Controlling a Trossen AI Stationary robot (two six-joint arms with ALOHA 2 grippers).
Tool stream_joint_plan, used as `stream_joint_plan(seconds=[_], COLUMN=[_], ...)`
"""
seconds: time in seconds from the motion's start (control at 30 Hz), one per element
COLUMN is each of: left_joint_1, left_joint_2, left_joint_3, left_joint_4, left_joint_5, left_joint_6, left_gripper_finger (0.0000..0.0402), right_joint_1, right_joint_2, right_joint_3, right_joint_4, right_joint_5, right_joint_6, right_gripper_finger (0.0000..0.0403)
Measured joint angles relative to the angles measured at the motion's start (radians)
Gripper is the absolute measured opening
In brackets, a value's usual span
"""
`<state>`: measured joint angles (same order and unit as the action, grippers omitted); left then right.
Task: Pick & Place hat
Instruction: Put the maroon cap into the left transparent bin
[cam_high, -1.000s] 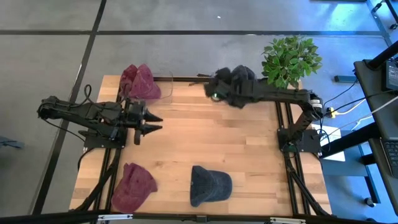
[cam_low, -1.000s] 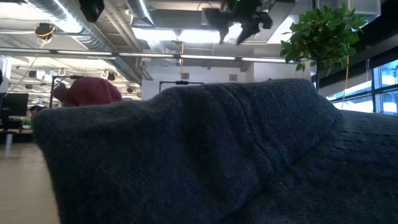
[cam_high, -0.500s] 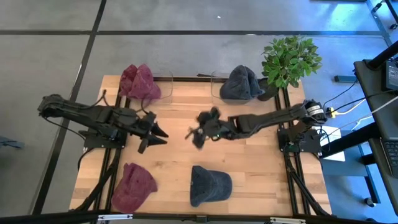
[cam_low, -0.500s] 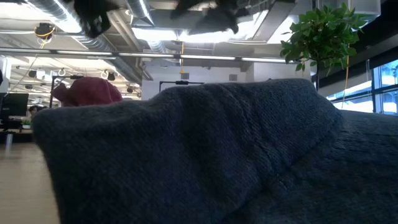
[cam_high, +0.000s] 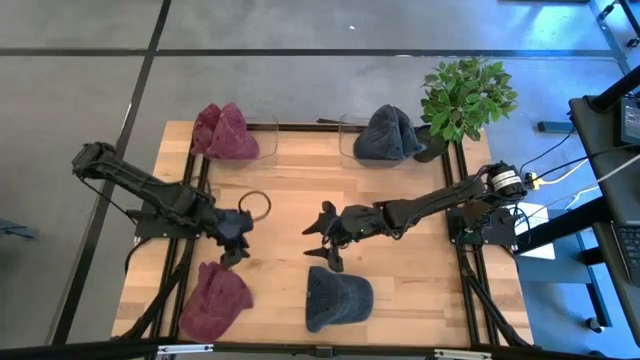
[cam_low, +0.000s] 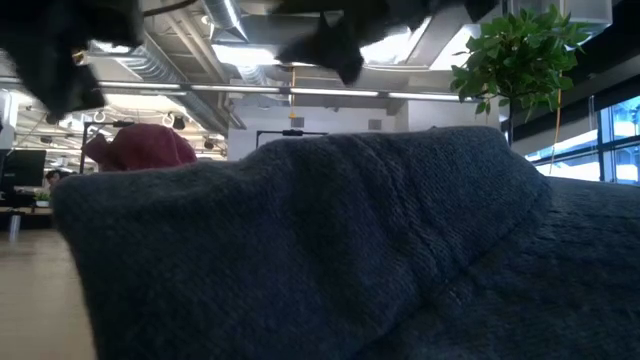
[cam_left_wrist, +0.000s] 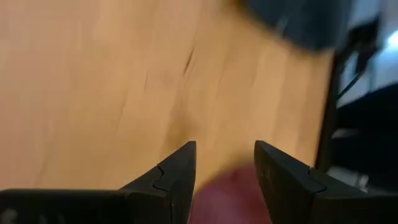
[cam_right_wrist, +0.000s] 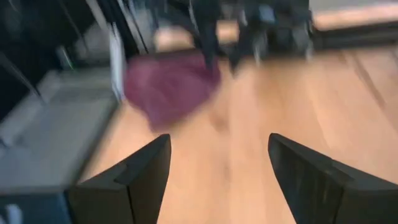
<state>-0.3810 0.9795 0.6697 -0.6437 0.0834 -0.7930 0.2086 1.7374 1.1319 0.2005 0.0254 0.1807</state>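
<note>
Over the middle of the table, the right gripper (cam_high: 325, 240) sits with its fingers spread wide and nothing between them, hanging just above the dark blue hat (cam_high: 337, 297) that lies near the front edge. Its own wrist camera shows the same thing, two fingers far apart with bare wood between them and a maroon hat (cam_right_wrist: 171, 87) further off. The left gripper (cam_high: 233, 240) is toward the left side of the table, also open and empty, right over the maroon hat (cam_high: 215, 298) at the front left corner; in the left wrist view you can see a bit of maroon fabric peeking between the fingertips, so it looks close to that one, though I can't tell if it's touching yet. Further back, another maroon hat (cam_high: 226, 132) is parked at the back left corner and a dark blue hat (cam_high: 388, 133) sits at the back edge near the plant (cam_high: 466, 95), each next to what looks like a clear container (cam_high: 268, 140), kinda hard to make out. So my read: two hats already placed at the back, two left at the front, and both arms look set up to go grab one each. Roughly halfway done, I'd say.
</note>
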Motion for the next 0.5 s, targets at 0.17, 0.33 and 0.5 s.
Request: stream_joint_plan(seconds=[0.17, 0.33, 0.5], left_joint_1=[-0.111, -0.192, -0.238], left_joint_2=[0.094, 0.204, 0.287], left_joint_3=[0.000, 0.000, 0.000], left_joint_4=[-0.062, -0.079, -0.121], left_joint_5=[0.002, 0.017, 0.050], left_joint_6=[-0.036, -0.029, 0.028], left_gripper_finger=[0.0157, 0.0157, 0.0157], right_joint_1=[-0.019, -0.026, -0.032], right_joint_2=[0.000, 0.000, 0.000], right_joint_3=[-0.001, -0.021, -0.126], right_joint_4=[-0.112, -0.090, 0.097], right_joint_5=[0.009, -0.087, -0.148], right_joint_6=[0.081, 0.040, 0.050], right_gripper_finger=[0.0269, 0.0269, 0.0269])
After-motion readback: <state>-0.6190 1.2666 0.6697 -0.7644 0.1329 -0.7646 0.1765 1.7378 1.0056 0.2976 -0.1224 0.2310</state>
